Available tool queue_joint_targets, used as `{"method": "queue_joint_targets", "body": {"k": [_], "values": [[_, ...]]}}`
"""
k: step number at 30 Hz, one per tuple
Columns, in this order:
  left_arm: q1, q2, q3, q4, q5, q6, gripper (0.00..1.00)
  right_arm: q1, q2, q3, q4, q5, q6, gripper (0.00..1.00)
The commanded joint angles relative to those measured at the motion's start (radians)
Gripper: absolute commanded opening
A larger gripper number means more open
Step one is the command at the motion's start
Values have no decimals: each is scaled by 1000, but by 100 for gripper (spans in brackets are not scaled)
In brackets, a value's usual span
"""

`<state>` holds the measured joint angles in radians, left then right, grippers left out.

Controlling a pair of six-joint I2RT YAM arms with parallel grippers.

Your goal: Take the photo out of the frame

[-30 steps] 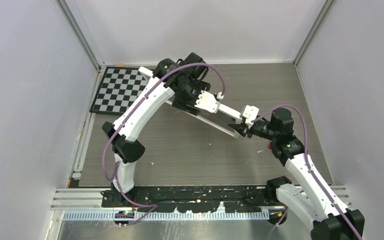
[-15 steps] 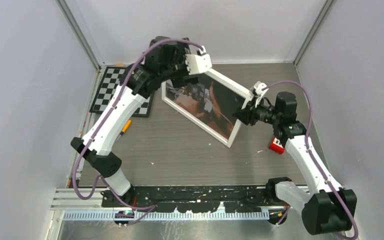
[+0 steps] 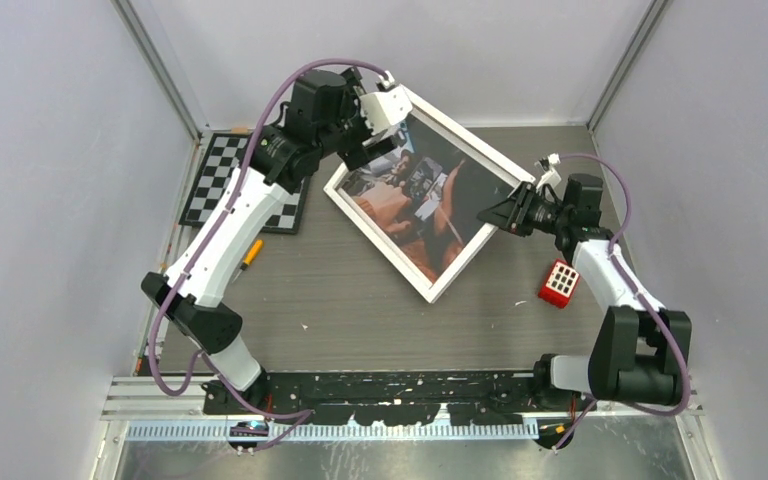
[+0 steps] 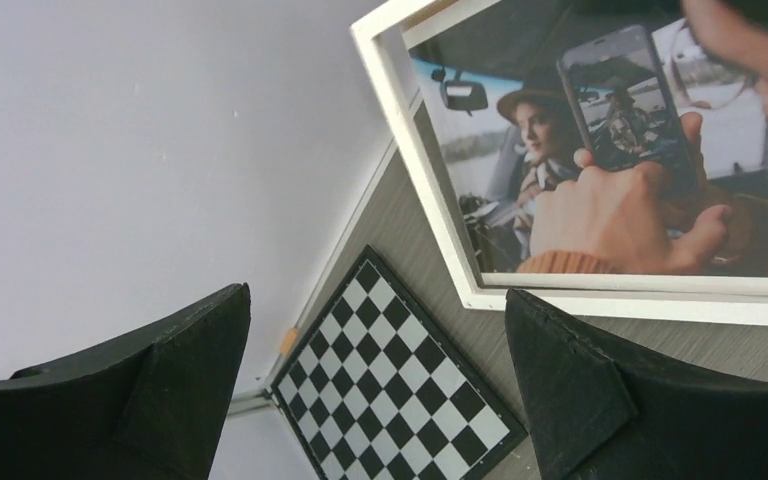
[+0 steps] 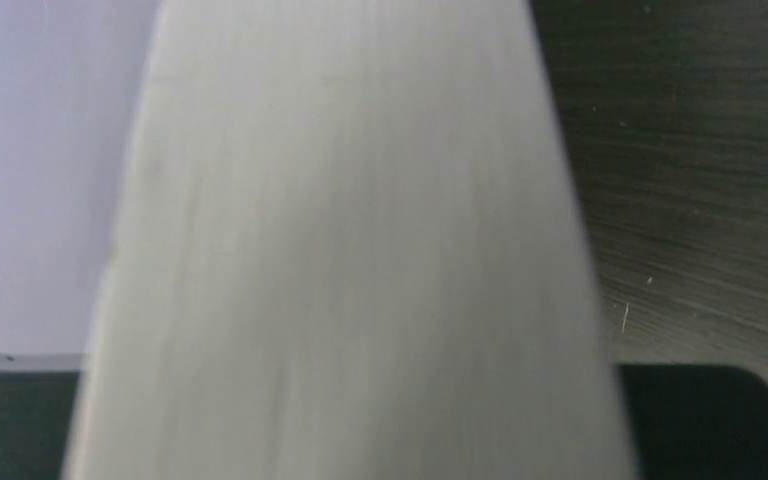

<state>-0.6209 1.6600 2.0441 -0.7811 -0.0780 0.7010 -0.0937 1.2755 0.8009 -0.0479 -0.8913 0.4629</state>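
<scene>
**A big photo in a white frame, near the far edge of the counter**

The photo [image 3: 420, 200] is a shiny rectangle showing people in a car, with an orange hand holding a phone. It sits inside the frame [image 3: 379, 244], which has a flat white border and a smooth, pale wood rim. The right claw [image 3: 490, 215] grips the frame's right corner. The left claw [image 4: 377, 305] is by the far corner, its black fingers spread wide and holding nothing. A black-and-white checkerboard [image 3: 220, 180] lies flat in the far left corner. A little red block [image 3: 558, 282] sits near the right edge of the grey, wood-grained counter [image 3: 360, 330].
</scene>
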Motion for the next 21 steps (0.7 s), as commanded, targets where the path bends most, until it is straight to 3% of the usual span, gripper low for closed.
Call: {"method": "queue_joint_targets", "body": {"k": [1, 13, 21], "values": [[56, 2, 1, 19, -15, -86, 100, -59, 65, -19, 153, -26, 125, 1], [213, 78, -3, -85, 64, -314, 97, -162, 382, -11, 57, -25, 110, 1], [293, 173, 1, -159, 202, -405, 96, -171, 528, 111, -222, 20, -75, 1]]}}
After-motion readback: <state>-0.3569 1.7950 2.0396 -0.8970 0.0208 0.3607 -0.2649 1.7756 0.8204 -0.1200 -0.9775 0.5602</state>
